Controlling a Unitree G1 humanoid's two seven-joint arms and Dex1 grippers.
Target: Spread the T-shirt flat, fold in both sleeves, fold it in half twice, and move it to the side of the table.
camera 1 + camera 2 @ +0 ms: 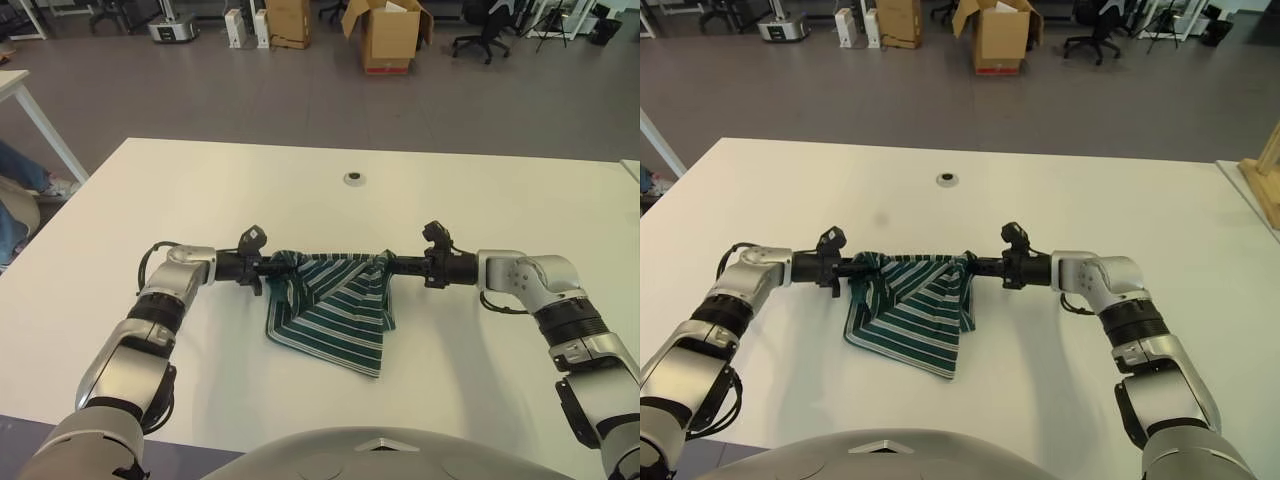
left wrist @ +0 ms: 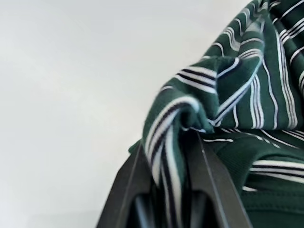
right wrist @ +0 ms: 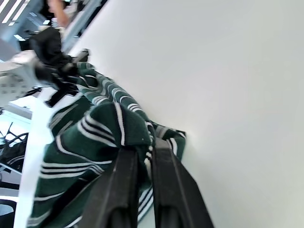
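Observation:
A green T-shirt with white and dark stripes hangs bunched between my two grippers over the white table, its lower part resting on the tabletop. My left gripper is shut on the shirt's left upper corner. On the other side, my right gripper is shut on the right upper corner. In the left wrist view the black fingers pinch a fold of striped cloth. The right wrist view shows dark fingers clamped on the cloth, with the left gripper farther off.
A small round grommet sits in the table toward the far middle. Cardboard boxes and office chairs stand on the floor beyond the table. Another table's edge lies at the right.

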